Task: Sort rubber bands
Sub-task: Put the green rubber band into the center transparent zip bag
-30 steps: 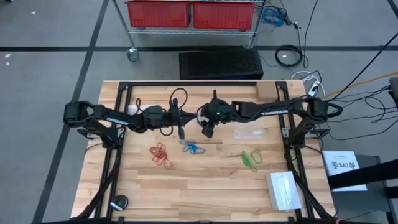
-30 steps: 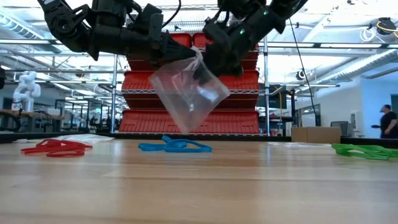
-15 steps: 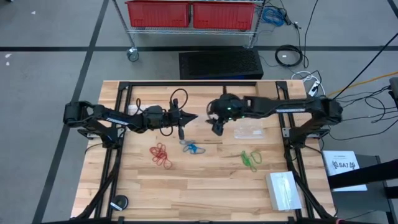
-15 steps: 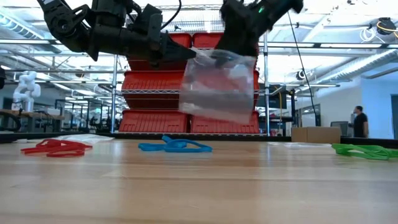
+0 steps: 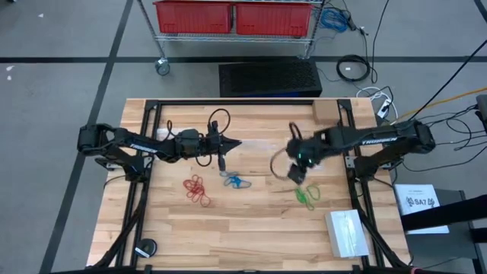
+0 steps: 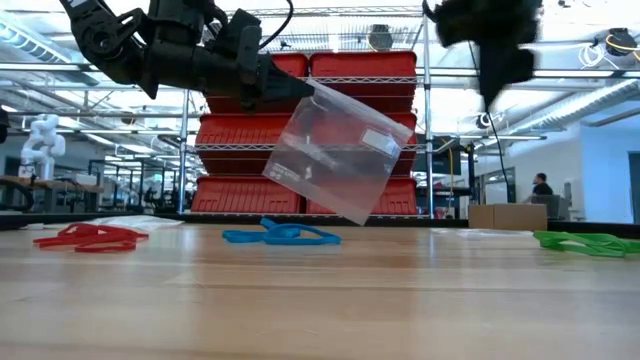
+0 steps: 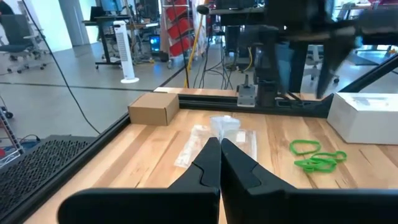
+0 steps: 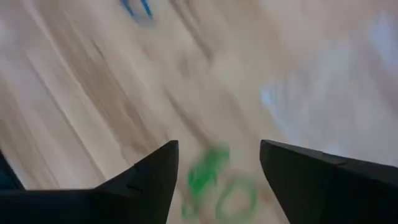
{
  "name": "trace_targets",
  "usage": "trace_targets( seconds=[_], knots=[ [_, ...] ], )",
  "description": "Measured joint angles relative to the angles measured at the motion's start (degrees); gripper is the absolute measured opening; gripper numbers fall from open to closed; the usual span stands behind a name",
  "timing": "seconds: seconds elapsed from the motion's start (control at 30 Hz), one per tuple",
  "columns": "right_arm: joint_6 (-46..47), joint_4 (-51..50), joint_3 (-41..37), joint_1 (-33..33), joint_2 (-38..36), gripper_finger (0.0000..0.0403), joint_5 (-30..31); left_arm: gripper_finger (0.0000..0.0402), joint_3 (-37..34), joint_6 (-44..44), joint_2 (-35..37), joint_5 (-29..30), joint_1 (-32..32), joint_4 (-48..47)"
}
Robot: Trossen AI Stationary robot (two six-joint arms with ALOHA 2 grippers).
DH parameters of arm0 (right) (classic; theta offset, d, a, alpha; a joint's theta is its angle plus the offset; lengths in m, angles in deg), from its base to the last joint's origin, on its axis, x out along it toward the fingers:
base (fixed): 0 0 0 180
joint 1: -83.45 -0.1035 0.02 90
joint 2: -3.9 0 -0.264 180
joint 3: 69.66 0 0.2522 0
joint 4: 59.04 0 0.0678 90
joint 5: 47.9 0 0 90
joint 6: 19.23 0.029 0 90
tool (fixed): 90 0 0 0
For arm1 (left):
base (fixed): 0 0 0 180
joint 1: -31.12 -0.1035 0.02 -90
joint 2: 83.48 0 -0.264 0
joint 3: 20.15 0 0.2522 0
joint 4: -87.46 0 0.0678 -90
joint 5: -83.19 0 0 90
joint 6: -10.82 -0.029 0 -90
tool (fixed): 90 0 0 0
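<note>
The rubber bands lie on the table in three clusters: red (image 5: 196, 189), blue (image 5: 234, 181) and green (image 5: 305, 195). My left gripper (image 6: 296, 92) is held level over the table's middle, shut on a clear plastic bag (image 6: 335, 150) that hangs above the blue bands (image 6: 282, 235). My right gripper (image 5: 296, 174) is open and points down high above the green bands (image 8: 214, 180), which show between its fingers. It touches nothing. My left gripper pinches the clear bag's upper corner (image 6: 308, 92) between its two shut fingers. They lie level and point toward the table's right side. The bag hangs tilted below and beyond the fingertips, clear of the table.
More clear bags (image 7: 217, 134) lie flat on the table near the far right. A white box (image 5: 348, 232) sits at the near right corner and a small black round thing (image 5: 144, 247) at the near left. Black frame rails (image 5: 144, 183) run along both sides.
My right gripper has left the bag's top, swung toward the table's right and near edge, and tipped down over the green bands. The bag, spread between both grippers before, now hangs tilted from my left gripper alone.
</note>
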Motion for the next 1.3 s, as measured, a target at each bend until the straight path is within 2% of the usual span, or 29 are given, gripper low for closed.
trace_targets(
  seconds=[0.13, 0.27, 0.37, 0.6, 0.73, 0.97, 1.07, 1.3],
  knots=[
    [9.55, -7.35, -0.72, -5.80, 0.92, 0.0220, 2.00, 0.0000, 0.00, 0.00, 0.00, 0.00, 0.02, -0.02],
    [16.72, -7.67, -6.39, -9.20, 0.92, 0.0220, 0.82, 0.0000, -0.01, 0.01, 0.00, -0.48, 0.00, -0.01],
    [19.35, -3.23, -13.11, -10.91, 0.94, 0.0220, -1.12, 0.0000, -0.02, 0.04, 0.00, -0.88, 0.00, -0.02],
    [21.20, 16.02, -25.39, -12.62, 0.97, 0.0219, -3.33, 0.0000, -0.04, 0.02, 0.00, -1.05, 0.02, -0.24],
    [22.80, 17.38, -28.07, -13.25, 0.94, 0.0226, -2.96, 0.0000, -0.04, 0.02, 0.00, -1.05, 0.02, -0.24],
    [27.16, 17.64, -32.03, -13.19, 0.97, 0.0271, -0.05, 0.0000, -0.04, 0.00, 0.00, -1.05, -0.08, -0.24],
    [28.30, 20.69, -32.73, -13.19, 0.94, 0.0284, -0.19, 0.0000, -0.04, 0.00, 0.00, -1.07, -0.42, -0.41],
    [28.95, 24.43, -32.76, -13.19, 0.92, 0.0285, -0.14, 0.0000, -0.04, 0.07, 0.00, -1.07, -0.66, -0.66]
  ],
)
